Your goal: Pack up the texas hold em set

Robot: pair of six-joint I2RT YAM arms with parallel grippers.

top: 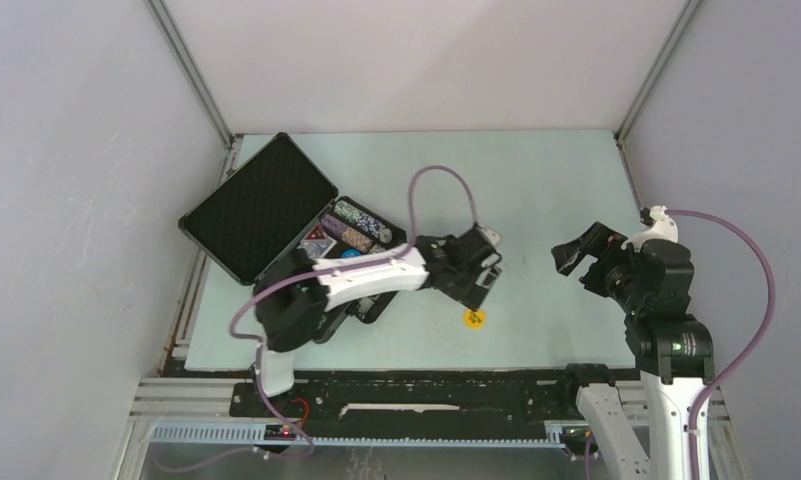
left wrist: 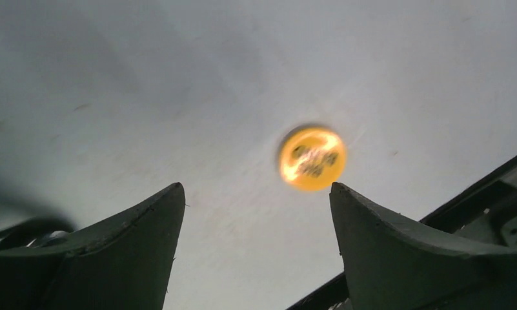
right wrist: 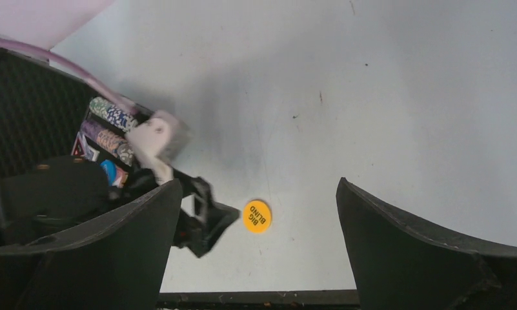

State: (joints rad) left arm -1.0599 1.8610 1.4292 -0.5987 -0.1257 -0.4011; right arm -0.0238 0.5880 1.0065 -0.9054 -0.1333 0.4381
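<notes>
Looking down from above, the open briefcase sits at the left of the desk with rows of poker chips in its tray. The one loose piece, a yellow disc, lies flat to the right of the briefcase and nearer the arm bases. The left pincer hangs just over it, and the right pincer waits farther right of the briefcase, spread apart and holding nothing. In the left wrist view the jaws stand wide and empty, and the disc shows blurred, closer to the right finger than centred. I judge that closing from here could clip its rim and skate the thin disc across the smooth desk, or pinch above it and come away bare. The right wrist view shows its own jaws parted, the disc marked BIG BLIND, and a pink cable crossing the briefcase lid, which could snag on the carry back.
</notes>
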